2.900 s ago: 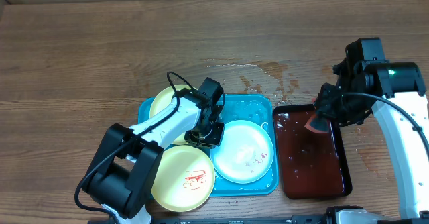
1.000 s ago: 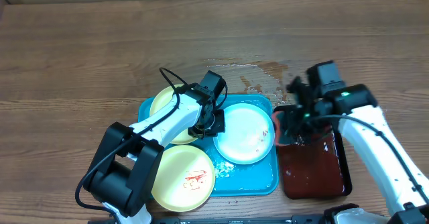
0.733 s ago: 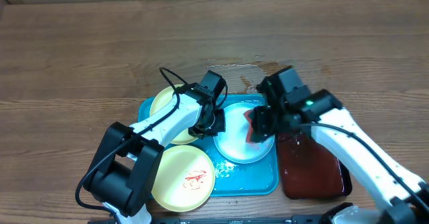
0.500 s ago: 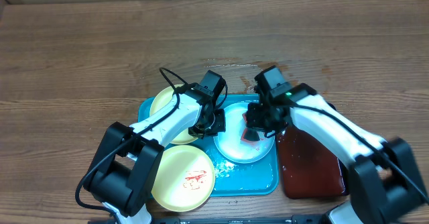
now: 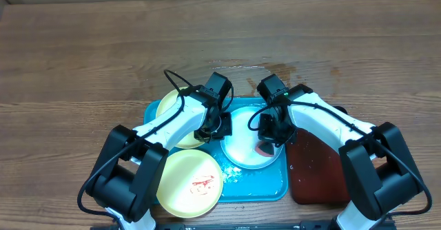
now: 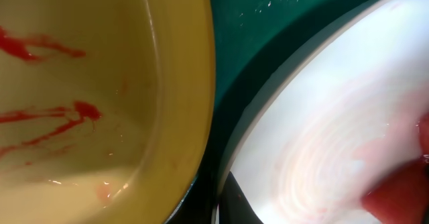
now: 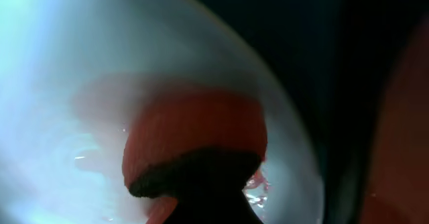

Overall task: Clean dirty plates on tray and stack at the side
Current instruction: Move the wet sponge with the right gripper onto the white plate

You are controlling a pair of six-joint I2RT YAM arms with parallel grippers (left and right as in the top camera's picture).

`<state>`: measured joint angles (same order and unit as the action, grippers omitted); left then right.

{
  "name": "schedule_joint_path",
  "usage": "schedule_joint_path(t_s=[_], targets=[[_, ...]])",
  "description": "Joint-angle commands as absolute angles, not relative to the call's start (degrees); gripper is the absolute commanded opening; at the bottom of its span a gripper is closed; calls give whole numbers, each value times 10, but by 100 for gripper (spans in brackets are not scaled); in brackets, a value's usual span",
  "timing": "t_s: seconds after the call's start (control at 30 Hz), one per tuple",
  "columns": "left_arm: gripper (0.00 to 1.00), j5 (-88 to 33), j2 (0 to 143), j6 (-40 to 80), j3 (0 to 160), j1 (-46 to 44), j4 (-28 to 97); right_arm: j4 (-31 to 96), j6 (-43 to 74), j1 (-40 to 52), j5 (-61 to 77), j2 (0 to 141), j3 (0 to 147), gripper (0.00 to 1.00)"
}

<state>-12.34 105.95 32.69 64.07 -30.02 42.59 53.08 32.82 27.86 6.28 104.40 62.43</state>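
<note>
Sponge pressed to the mint-white plate on the turquoise tray

The right gripper (image 5: 269, 135) pinches a red sponge (image 5: 264, 148), soft and rounded at the edge, flat against the glossy inside of the round, shallow mint-white plate (image 5: 241, 151), near its right rim. The left gripper (image 5: 215, 128) is closed on that plate's left rim, and one dark finger (image 6: 231, 197) shows against the edge. The plate lies in the right half of the turquoise tray (image 5: 258, 185), a smooth plastic rectangle with rounded corners and a raised rim, with white flecks scattered on its wet floor. The rear yellow plate (image 5: 169, 109) sits at the tray's far left corner, partly under the left arm. The front yellow plate (image 5: 189, 182), marked with a red squiggle, overhangs the near left corner. A dark red tray (image 5: 317, 171) lies just right of the turquoise one on the wood-grain table (image 5: 83, 58).
</note>
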Motion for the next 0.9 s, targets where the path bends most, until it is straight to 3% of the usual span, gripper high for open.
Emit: schedule_joint_path(t_s=[0.0,0.17,0.43,0.87], targets=[[4,-129,1072,328,650,-304,426,549,330,276,-36,1056,613,4],[4,-129,1072,328,650,-304,427,515,323,276,-24,1056,616,4],[4,-130,1072,325,650,-304,427,383,152,283,31,1056,616,4],[4,-132,1072,321,650,-305,428,382,21,360,157,1056,616,4]])
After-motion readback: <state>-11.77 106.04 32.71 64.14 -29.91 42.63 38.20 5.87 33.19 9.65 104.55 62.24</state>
